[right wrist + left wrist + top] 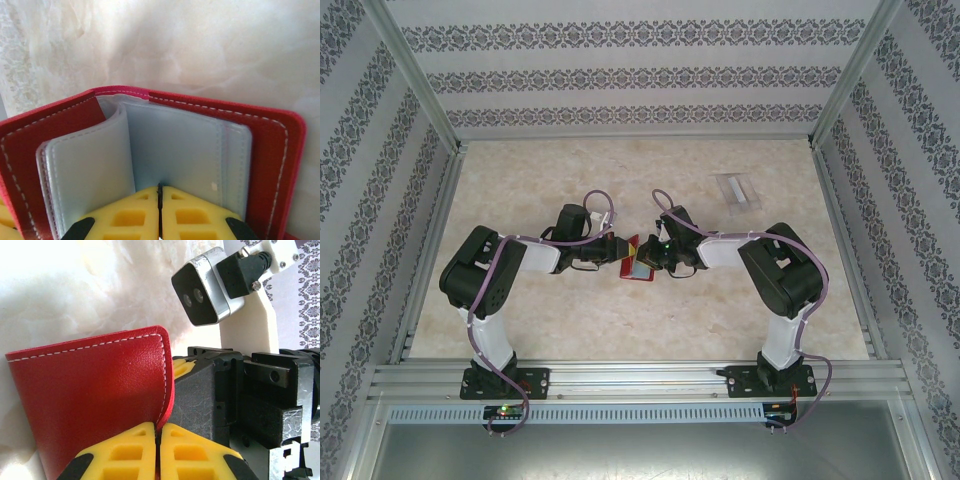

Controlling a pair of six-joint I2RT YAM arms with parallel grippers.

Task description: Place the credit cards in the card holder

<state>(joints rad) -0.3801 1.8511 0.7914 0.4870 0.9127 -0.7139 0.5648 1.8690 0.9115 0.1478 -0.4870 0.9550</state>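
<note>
Item: card holder (638, 268). Located mid-worktop (570, 330), between the two arms, opened, red cover outward. Whether it rests on the surface cannot be determined.

Left end effector (159, 432): clenched on the edge of the red cover, yellow fingers (125, 450) pressed together with the leather nipped between them.

Right end effector (160, 192): clenched from the opposite side on the bluish-grey inner pockets (175, 145), pads meeting over the leaf edge; one pocket leaf curls upward beside it.

Credit cards (738, 190): lying flat at the far right of the worktop, well apart from both arms and the card holder.
</note>
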